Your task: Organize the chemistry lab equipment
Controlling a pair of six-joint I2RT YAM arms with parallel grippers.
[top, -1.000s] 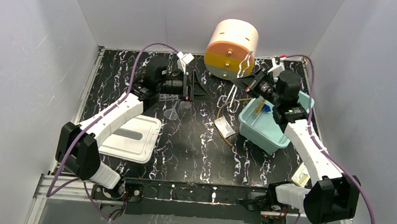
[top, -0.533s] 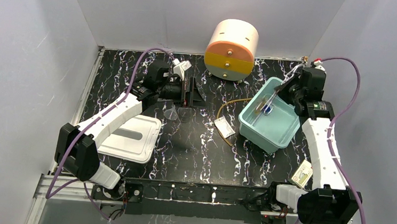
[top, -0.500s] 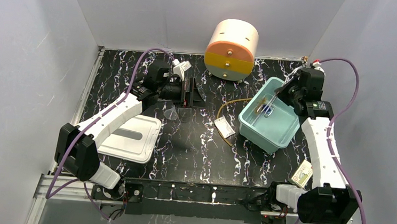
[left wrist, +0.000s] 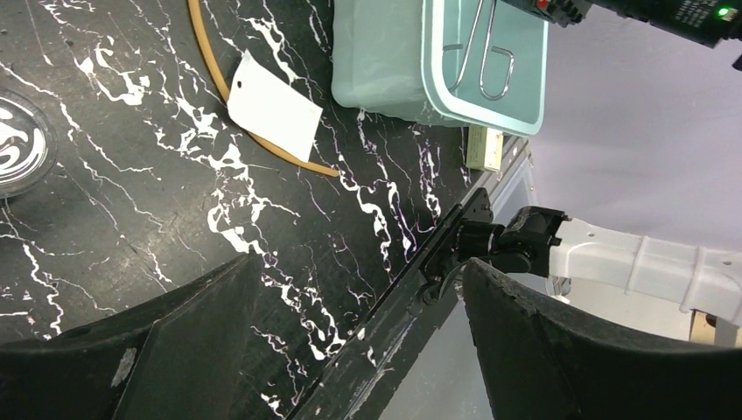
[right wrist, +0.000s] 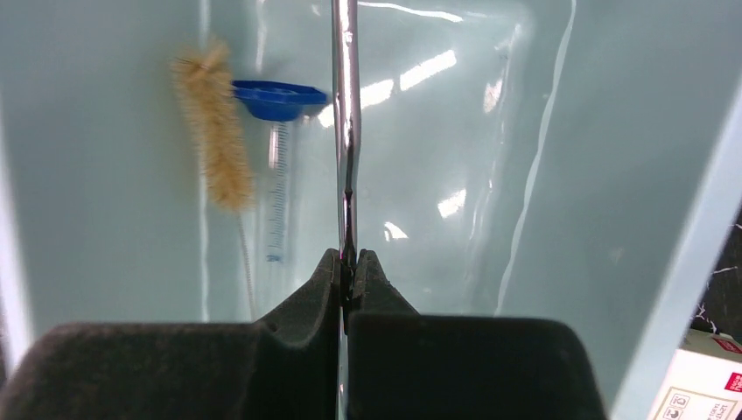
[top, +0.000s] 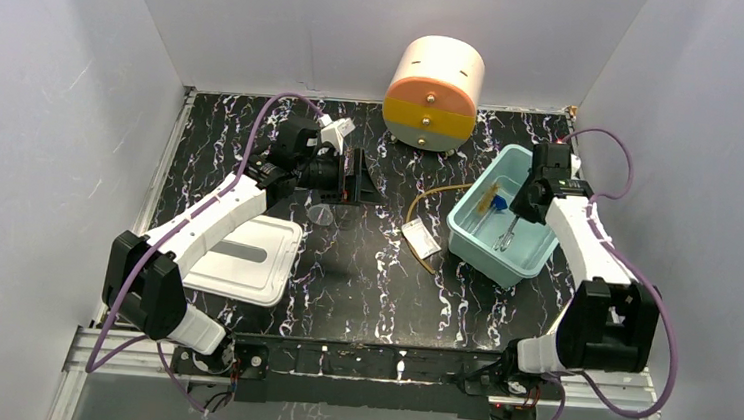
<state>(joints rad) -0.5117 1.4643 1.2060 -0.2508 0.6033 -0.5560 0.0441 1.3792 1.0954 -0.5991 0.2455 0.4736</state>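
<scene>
The right gripper (right wrist: pixel 348 262) is clamped tight on the one pair of metal crucible tongs, pinching the thin steel edge-on. The long axis runs straight on from the fingertips, down into the single pale teal plastic bin (top: pixel 478 250). The two rounded finger loops sit at the far end from the hand, low over the bin floor.

Inside the bin, ahead of this gripper and to the left of the tongs, lie two things:
- One brush (right wrist: pixel 214 131) with a fuzzy tan bristle head on a thin wire stem. It lies roughly parallel to the tongs, bristles away from the hand.
- One clear tube (right wrist: pixel 276 188) with printed graduations and a round blue cap at its far end, between the brush and the tongs.

One small flat card box (right wrist: pixel 700 394) shows outside the bin wall, at this hand's lower right.

The left gripper (left wrist: pixel 354 271) has its two dark fingers spread wide apart, with nothing between them, over the black white-veined table (top: pixel 373 270). Ahead of it lie one length of tan rubber tubing (left wrist: pixel 308 165), curved, and one small flat pale bag (left wrist: pixel 271 105) resting across the tubing. The bin is beyond both. One clear funnel (top: pixel 320 213) stands just beside this hand, on its near side.

One round cream drawer unit (top: pixel 436 85) with orange fronts stands at the back. One white rounded lid (top: pixel 244 260) lies under the left forearm.
</scene>
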